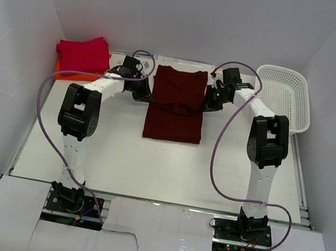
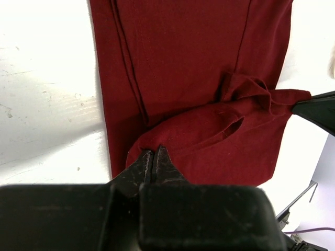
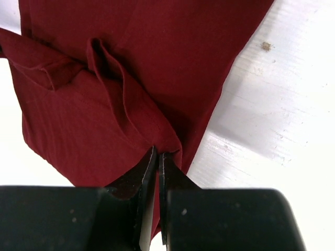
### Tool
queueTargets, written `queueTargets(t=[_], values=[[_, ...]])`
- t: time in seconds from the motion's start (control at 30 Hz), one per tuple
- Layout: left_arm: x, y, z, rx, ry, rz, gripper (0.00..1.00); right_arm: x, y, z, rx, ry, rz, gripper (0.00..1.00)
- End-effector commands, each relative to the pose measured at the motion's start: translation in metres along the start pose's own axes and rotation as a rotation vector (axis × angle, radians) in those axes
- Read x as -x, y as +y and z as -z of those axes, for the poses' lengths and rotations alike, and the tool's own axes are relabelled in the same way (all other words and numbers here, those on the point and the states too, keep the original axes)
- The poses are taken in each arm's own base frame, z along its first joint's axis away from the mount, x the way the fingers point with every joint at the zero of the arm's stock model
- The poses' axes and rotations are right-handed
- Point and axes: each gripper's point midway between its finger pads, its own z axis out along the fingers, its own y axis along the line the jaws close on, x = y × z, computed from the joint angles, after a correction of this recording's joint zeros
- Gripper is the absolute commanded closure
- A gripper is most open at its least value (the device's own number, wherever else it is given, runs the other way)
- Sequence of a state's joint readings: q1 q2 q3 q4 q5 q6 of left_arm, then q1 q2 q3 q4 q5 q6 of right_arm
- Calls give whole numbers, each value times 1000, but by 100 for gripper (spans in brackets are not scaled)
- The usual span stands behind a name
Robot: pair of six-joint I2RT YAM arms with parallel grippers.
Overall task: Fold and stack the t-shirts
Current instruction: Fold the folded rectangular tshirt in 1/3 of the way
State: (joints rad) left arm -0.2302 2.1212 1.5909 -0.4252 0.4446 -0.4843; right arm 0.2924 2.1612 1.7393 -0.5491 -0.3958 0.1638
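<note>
- Now the dark maroon t-shirt (image 1: pixel 173 123) lies on the desk (image 1: pixel 146 174) directly between the two grippers, and each one has it by one side edge.
- On the left gripper (image 2: pixel 153 157) the jaws are pressed together on a fold of the maroon cloth. On the right gripper (image 3: pixel 157 155) the jaws are also pinched on a fold of the same shirt, at the opposite edge.
- From each pair of jaws the shirt goes inward, toward the other pair. In both wrist views the flat part of the cloth spreads ahead of the jaws, and a loose, wrinkled flap hangs between them.
- I judge the relation that matters is this: the long axis of the shirt runs across the line that joins the two pairs of jaws. Both pairs stand at about the same place along this axis, near the middle of the length.
- So no arm is nearer than the other. I think the fold must be carried along the long axis by both arms together and level, otherwise the flap can land crooked.
- Whether the held flap is the collar end or the hem end, I cannot tell with certainty.
- Outward from the left jaws and farther back, well apart, the bright crimson t-shirt (image 1: pixel 84 53) rests folded on the orange t-shirt (image 1: pixel 65 73). The left arm is nearer to this pile.
- Outward from the right jaws stands a white basket (image 1: pixel 283 70), not touching the shirt.
</note>
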Motion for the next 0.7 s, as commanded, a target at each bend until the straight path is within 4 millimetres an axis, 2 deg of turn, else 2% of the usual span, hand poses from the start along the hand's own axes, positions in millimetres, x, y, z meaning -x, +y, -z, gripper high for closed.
queueTargets(t=[0.0, 0.33, 0.47, 0.57, 0.6, 0.67], values=[[20, -5, 5, -6, -57, -37, 100, 24, 1, 3, 20, -65, 45, 92], [25, 0, -2, 13, -80, -33, 100, 33, -9, -6, 3, -87, 44, 92], [31, 0, -3, 19, -97, -23, 100, 36, -13, -13, 1, -86, 38, 89], [34, 1, -5, 24, -106, -13, 100, 40, -17, -13, -11, -103, 35, 81], [35, 2, -5, 27, -109, -9, 92, 41, -19, -13, -13, -108, 36, 81], [38, 2, -3, 41, -124, 5, 78, 47, -18, -12, -10, -129, 42, 73]])
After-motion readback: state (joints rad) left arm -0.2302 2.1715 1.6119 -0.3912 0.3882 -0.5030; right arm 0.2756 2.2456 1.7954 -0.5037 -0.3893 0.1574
